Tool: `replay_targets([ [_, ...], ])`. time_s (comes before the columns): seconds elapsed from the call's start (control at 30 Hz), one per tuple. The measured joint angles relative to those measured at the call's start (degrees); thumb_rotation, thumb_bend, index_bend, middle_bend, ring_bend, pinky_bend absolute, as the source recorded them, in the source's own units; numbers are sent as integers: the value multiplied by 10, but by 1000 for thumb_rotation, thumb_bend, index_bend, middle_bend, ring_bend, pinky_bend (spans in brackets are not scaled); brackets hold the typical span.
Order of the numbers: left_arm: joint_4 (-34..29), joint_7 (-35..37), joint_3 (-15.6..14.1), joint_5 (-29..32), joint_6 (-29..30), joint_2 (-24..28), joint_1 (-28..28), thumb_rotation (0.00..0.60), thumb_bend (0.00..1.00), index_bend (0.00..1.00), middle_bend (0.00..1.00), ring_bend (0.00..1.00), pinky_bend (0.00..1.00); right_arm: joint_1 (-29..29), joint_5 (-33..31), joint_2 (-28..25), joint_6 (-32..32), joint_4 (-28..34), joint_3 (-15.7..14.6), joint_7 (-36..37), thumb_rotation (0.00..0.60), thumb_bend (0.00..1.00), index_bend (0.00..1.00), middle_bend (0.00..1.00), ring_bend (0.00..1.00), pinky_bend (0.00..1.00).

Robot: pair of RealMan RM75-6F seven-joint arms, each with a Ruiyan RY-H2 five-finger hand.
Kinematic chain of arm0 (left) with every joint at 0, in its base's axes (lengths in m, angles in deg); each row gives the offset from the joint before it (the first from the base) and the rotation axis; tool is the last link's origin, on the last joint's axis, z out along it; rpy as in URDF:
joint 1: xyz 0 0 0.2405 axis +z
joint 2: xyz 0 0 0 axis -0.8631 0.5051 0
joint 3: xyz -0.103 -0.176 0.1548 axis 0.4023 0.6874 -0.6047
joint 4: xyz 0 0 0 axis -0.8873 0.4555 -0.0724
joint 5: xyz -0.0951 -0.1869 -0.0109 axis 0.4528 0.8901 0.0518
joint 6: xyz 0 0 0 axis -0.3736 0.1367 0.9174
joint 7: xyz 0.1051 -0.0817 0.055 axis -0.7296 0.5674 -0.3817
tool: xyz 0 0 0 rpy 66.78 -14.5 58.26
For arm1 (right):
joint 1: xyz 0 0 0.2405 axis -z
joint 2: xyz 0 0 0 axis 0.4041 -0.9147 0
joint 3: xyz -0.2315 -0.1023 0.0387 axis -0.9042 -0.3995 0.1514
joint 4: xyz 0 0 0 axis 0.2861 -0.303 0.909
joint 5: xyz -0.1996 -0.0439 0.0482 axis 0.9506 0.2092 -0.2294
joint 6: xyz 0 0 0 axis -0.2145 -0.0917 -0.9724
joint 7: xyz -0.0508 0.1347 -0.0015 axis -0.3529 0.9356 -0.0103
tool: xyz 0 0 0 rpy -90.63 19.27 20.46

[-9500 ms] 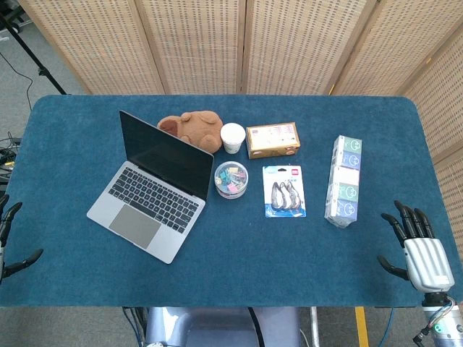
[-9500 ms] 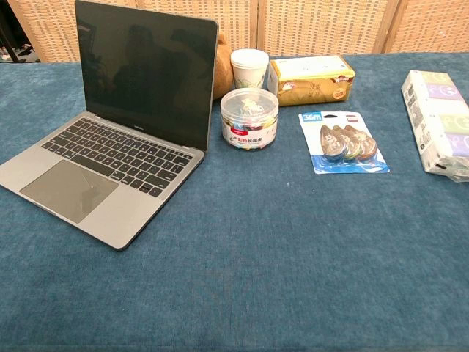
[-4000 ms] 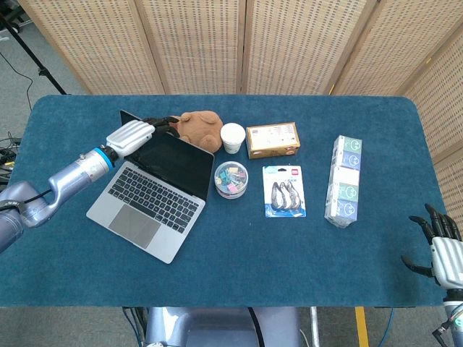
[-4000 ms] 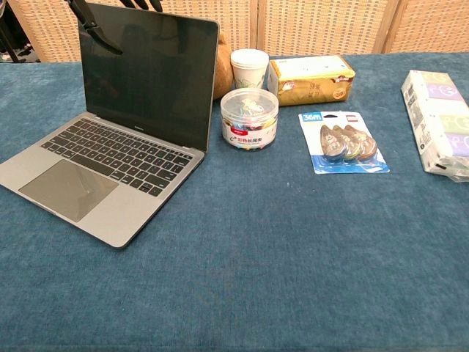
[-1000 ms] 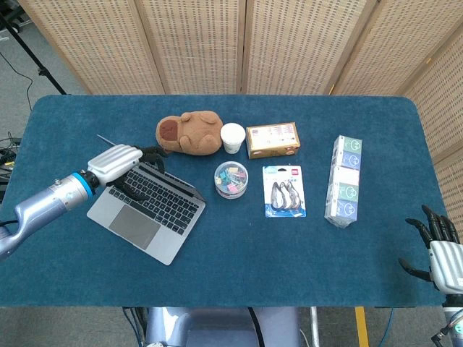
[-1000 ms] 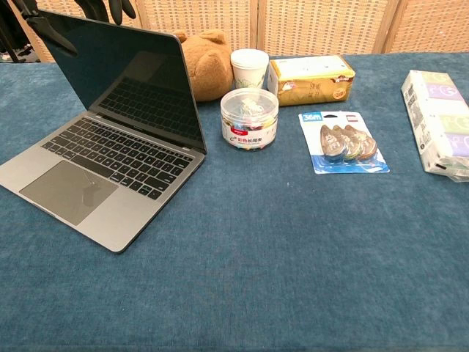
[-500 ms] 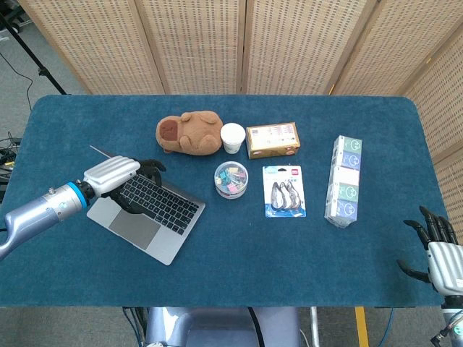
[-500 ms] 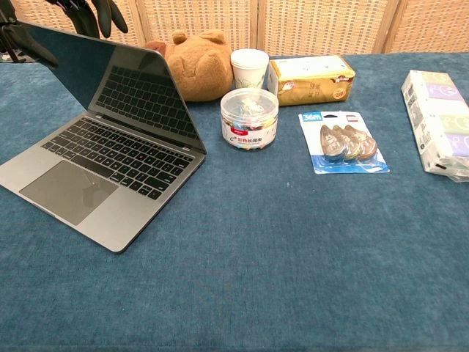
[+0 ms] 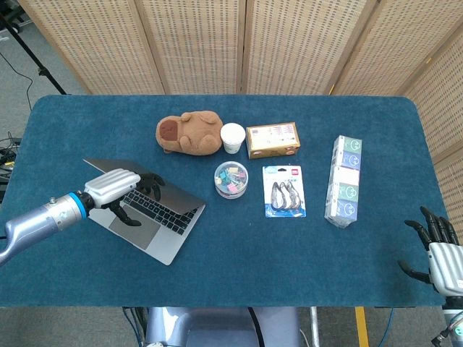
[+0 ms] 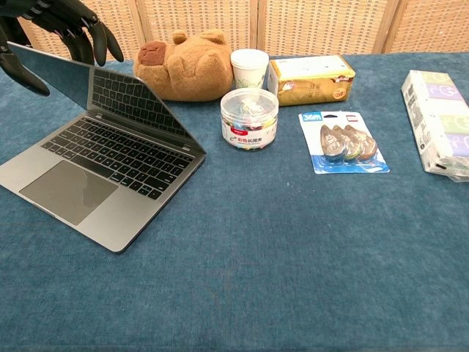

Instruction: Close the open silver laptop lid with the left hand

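Lower than half a second ago, the lid of the silver laptop (image 9: 148, 210) now slants steeply over the keyboard, roughly halfway shut, and the left hand (image 9: 116, 186) has come down and toward the front edge with it. Largest of all is the blue-covered bench (image 9: 239, 267), with the laptop on its left part, front corner turned toward the near edge. From the lower left of the head view the left arm reaches in low across the bench, its silver forearm ending in a blue ring at the wrist; the hand is palm down at the lid's top edge, dark fingers open, pushing the lid shut without gripping it. In the chest view only those fingers show at the top left corner, the rest being cut off by the frame. Near the bench's right front corner the right hand (image 9: 439, 254) hangs with fingers spread, holding nothing, partly cut by the picture's edge and out of the chest view. Behind the laptop lies a brown plush toy (image 9: 189, 132), then a white paper cup (image 9: 233, 136), a gold box (image 9: 273, 139), a clear tub of coloured clips (image 9: 231, 178), a blue blister pack (image 9: 284, 191) and a long wrapped pack (image 9: 345, 181) further right; their print is too small to read.
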Motion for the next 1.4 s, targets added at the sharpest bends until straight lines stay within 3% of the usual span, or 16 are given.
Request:
replay_targets([
  [0.67,-17,28,-41,-34,4,7,3,600,93,421,257,337,306,2,9,-6,3,9,-5,-3,600,228,204,0,0,0],
  [1.4,32,28,-94,-42,5,-80,32,600,92,423,259,338,306,13,23,-16,25,21,-10,-3,600,227,204,0,0,0],
])
